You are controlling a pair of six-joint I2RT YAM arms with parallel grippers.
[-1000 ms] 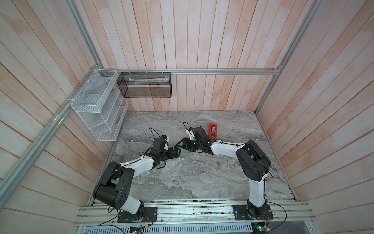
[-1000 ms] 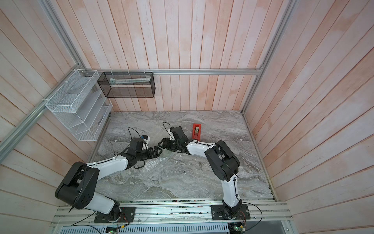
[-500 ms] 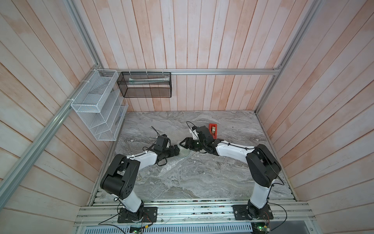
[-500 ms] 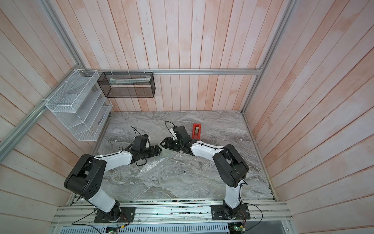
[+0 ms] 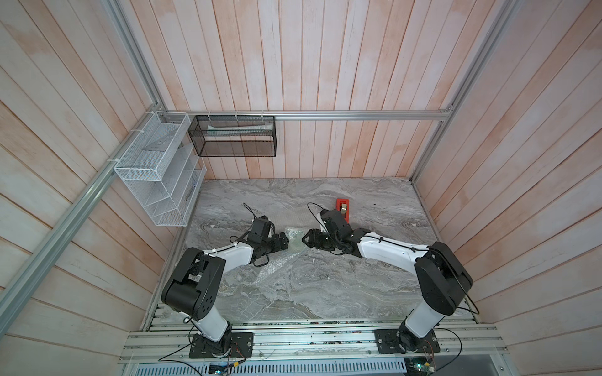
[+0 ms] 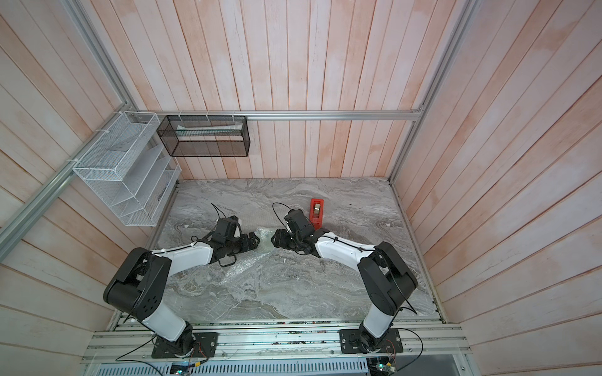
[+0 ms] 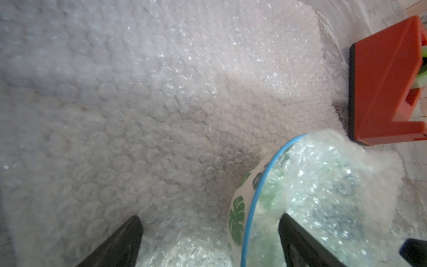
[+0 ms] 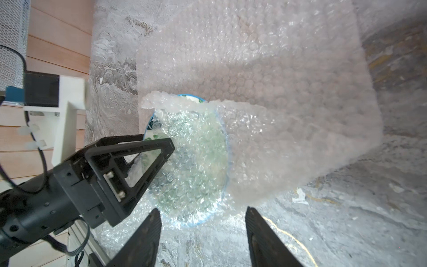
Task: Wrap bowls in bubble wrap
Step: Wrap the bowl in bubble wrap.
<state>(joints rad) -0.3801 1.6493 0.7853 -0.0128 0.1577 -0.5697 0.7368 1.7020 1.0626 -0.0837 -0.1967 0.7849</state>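
On the marble table (image 5: pixel 325 286), bubble wrap (image 8: pixel 288 104) drapes the bowl (image 7: pixel 238 215); left gripper (image 7: pixel 209 217) at nine o'clock, right gripper (image 8: pixel 202 209) at three, jaws open.

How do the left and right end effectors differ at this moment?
The left end effector stands wider open than the right end effector. The left straddles the bowl's rim, one finger over the bubble wrap inside; the right sits at the bowl's opposite edge, gripping nothing. Both are open, facing each other.
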